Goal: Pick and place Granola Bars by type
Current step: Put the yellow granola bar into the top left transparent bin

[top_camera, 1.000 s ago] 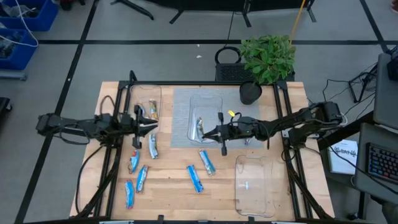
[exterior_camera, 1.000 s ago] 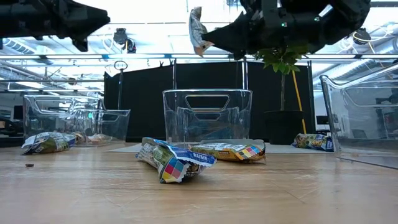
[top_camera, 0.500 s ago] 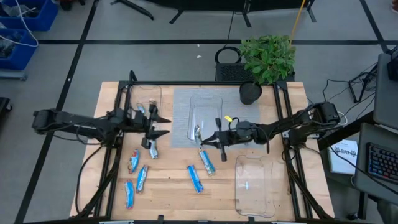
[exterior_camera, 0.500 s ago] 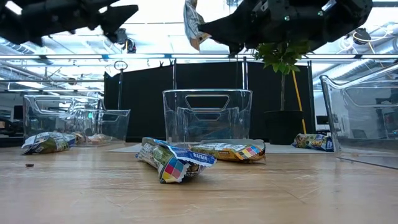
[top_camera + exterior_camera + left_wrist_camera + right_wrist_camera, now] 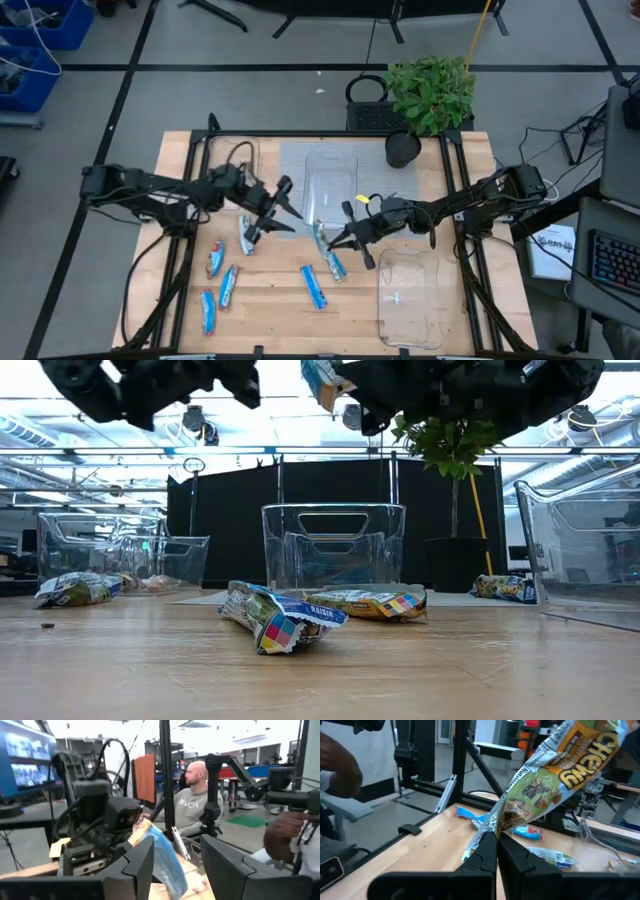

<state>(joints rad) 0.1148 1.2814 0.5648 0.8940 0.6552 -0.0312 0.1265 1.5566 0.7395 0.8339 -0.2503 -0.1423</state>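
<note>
One granola bar in a tan and green wrapper, pinched by one crimped end and lifted clear of the table, above the front edge of the grey mat near the table's middle. Clamped tight on that end, fingers pressed together: the right gripper. From table height, bar and gripper high up, well above everything on the wood.

Six more bars on the bare wood, counted from above. Five blue bars: three clustered toward the front left, two near the middle front, close under the held bar. One silver-grey bar, lying just beside the left gripper.

Left gripper raised over the mat's left edge, fingers spread apart, holding nothing, facing the right gripper, near it but not touching.

Three clear trays: a back-left tray, partly hidden by the left arm, contents impossible to count; a middle tray on the grey mat; a front-right tray beside the right arm.

A potted plant at the table's back edge, right of centre.

A light wooden table framed with black rails. Beyond it, a grey floor crossed by dark lines and blue bins in the far left corner. In the left wrist view, a seated person in a grey sweatshirt, and another person's hand at the side.
</note>
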